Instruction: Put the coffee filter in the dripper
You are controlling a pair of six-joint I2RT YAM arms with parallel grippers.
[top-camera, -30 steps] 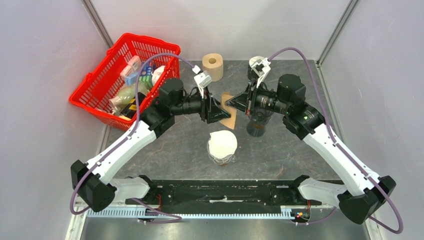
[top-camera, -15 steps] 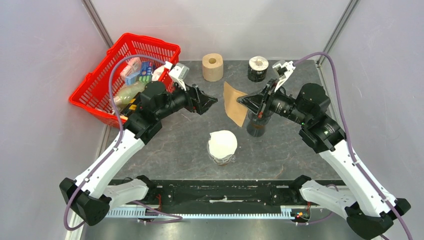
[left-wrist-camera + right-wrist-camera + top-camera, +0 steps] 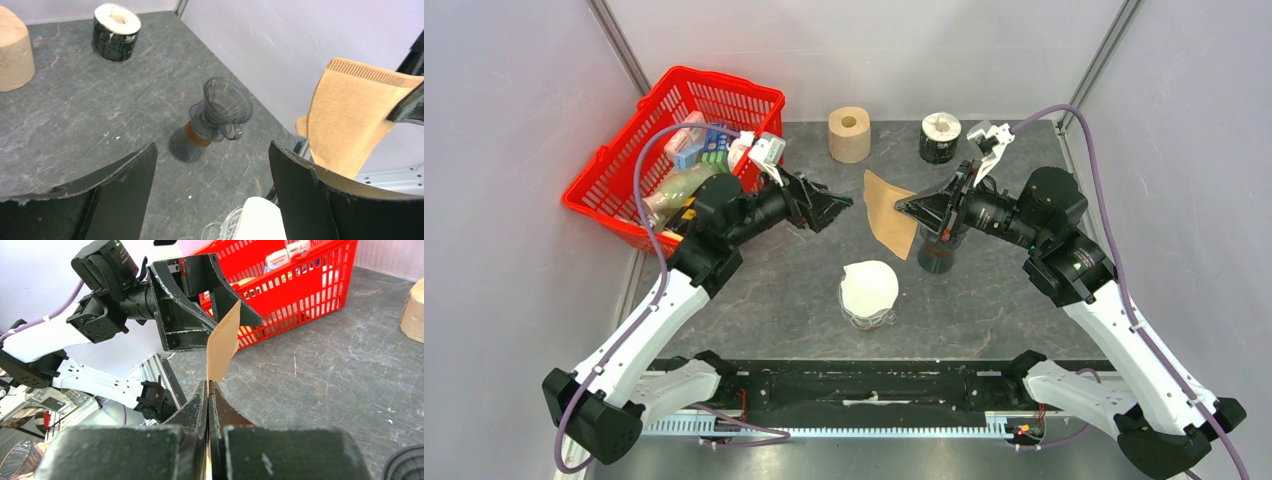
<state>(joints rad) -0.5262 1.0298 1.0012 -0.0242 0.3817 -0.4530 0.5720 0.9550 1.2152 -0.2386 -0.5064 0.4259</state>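
The brown paper coffee filter (image 3: 888,212) hangs in the air, pinched at one edge by my right gripper (image 3: 903,207), which is shut on it; it also shows edge-on in the right wrist view (image 3: 222,342) and broadside in the left wrist view (image 3: 350,120). The dark dripper (image 3: 226,102) stands on a brown-collared base, partly hidden under my right arm in the top view (image 3: 936,255). My left gripper (image 3: 842,203) is open and empty, a short way left of the filter.
A red basket (image 3: 614,185) of groceries sits at the back left. A tan roll (image 3: 849,134) and a black-wrapped roll (image 3: 940,138) stand at the back. A glass holder with white filters (image 3: 869,293) stands in the near middle.
My left gripper has opened wider and drawn back to the left, jaws open. My right gripper has kept the filter and shifted slightly right.
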